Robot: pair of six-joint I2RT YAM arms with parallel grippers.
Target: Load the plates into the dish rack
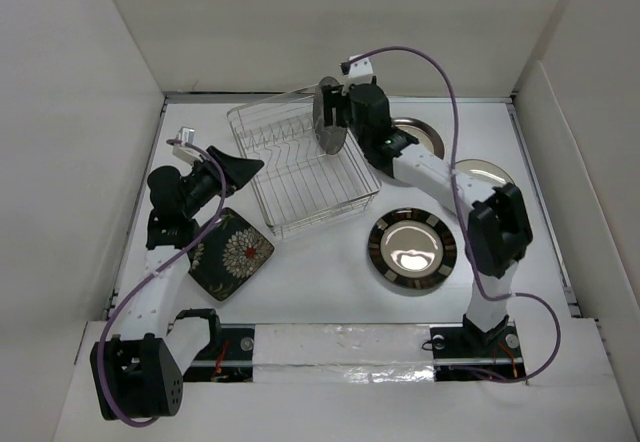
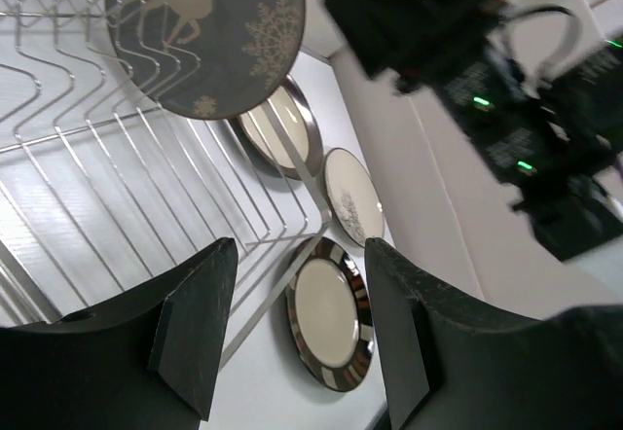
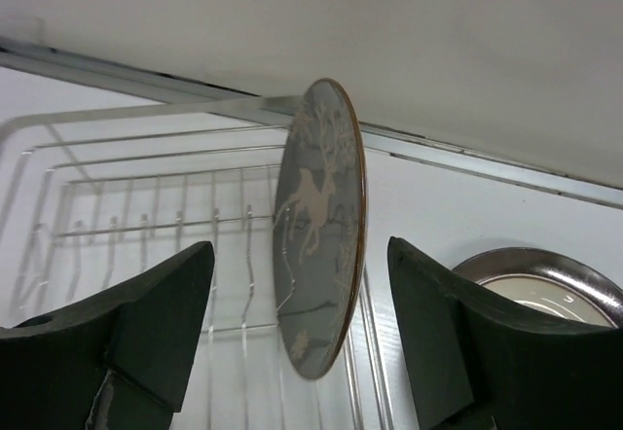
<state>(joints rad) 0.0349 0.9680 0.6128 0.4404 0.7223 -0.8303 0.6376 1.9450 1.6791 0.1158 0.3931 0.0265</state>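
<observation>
Right gripper is hanging with its fingers wide apart, and the grey deer plate is standing on edge in the gap, touching neither finger as far as I can tell. From the top camera, that plate is sitting at the 1 o'clock corner of the dish rack, edge line running roughly 12 to 6. I can't tell if it's properly seated between prongs. I'm thinking the right arm is going to need to back out toward 4 o'clock, in the plate's own plane, so it isn't clipping a face and tipping it. Three plates are lying flat on the tabletop from 3 to 5 o'clock of the rack, all on the right arm's side. The black floral plate is lying at the rack's 7 o'clock, near the left gripper, which is hovering fingers apart and holding nothing. The prongs at 9 o'clock of the grey plate are looking unfilled.
</observation>
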